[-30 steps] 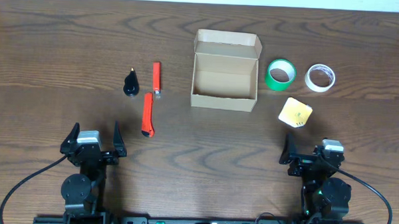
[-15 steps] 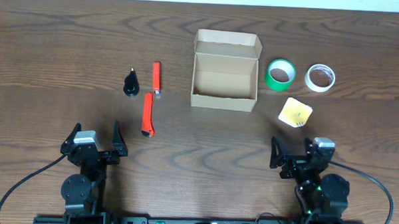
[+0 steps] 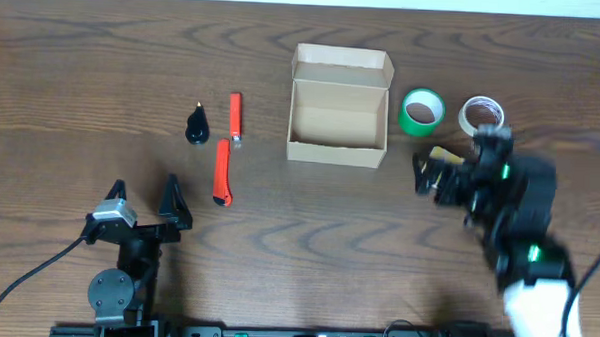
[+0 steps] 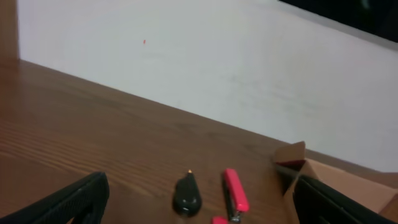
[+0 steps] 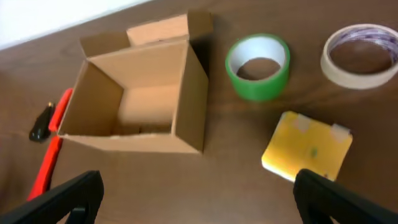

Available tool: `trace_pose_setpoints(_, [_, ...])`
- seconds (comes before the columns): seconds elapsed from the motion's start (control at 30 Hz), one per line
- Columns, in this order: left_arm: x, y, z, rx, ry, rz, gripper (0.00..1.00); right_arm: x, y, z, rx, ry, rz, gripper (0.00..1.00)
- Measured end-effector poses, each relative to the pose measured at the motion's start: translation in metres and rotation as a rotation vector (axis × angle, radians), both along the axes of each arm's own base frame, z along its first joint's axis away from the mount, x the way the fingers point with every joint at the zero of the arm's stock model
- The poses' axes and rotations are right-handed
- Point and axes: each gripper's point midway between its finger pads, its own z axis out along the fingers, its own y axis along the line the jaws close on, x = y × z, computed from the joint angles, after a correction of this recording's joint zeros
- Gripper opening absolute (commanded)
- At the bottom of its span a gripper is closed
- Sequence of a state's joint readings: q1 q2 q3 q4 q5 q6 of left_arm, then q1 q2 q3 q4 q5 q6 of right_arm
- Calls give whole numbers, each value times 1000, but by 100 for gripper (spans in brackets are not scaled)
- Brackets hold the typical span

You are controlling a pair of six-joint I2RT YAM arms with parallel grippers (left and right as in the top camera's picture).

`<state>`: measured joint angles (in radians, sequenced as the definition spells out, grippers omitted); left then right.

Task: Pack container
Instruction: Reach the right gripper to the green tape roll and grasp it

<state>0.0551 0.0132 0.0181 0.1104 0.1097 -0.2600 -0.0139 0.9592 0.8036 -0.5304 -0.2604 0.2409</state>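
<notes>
now, with the right fingers (image 5: 329,199) spread wide and empty like the left fingers (image 4: 68,202), move on toward the green tape roll ahead, the open container (image 5: 189,102) lying ahead-left.

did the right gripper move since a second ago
Yes. The right gripper has advanced from the bottom of the overhead view to just right of the container, below the green tape roll.

The cardboard box (image 5: 189,106) is plain tan. One round tape roll (image 5: 258,88) is green, the other roll (image 5: 357,79) cream. The flat square pad (image 5: 308,146) is yellow. The wooden table (image 3: 84,61) is streaky brown.
</notes>
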Motion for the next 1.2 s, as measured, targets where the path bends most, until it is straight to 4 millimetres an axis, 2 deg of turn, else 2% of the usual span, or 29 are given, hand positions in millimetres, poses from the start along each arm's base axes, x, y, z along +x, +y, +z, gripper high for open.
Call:
trace_pose_setpoints(0.17, [-4,-10,-19,-30,138,-56,95,44,2,43,-24,27,45,99])
trace_pose_setpoints(0.23, [-8,-12,-20,-32,206,-68,95,57,3,59,-34,7,59,99])
trace_pose_setpoints(0.3, [-10,-13,-13,-18,259,-75,95,66,3,73,-41,-10,68,99])
trace_pose_setpoints(0.4, [-3,-14,10,19,326,-85,95,76,4,84,-47,-23,80,99])
trace_pose_setpoints(0.47, [6,-14,25,41,380,-96,95,78,4,81,-49,0,82,99])
trace_pose_setpoints(0.57, [29,-14,41,85,506,-118,95,80,2,64,-58,58,79,99])
trace_pose_setpoints(0.73, [92,-8,61,148,685,-156,95,79,7,42,-46,136,115,99])
trace_pose_setpoints(0.83, [127,5,58,145,760,-150,95,76,11,41,-29,148,130,99])
trace_pose_setpoints(0.97, [161,29,41,109,840,-132,95,66,7,29,-12,230,91,99])
trace_pose_setpoints(1.07, [173,49,23,77,886,-104,95,67,1,16,-10,304,57,99])
trace_pose_setpoints(1.2, [173,67,4,44,931,-75,95,80,-14,-1,-17,410,8,99])
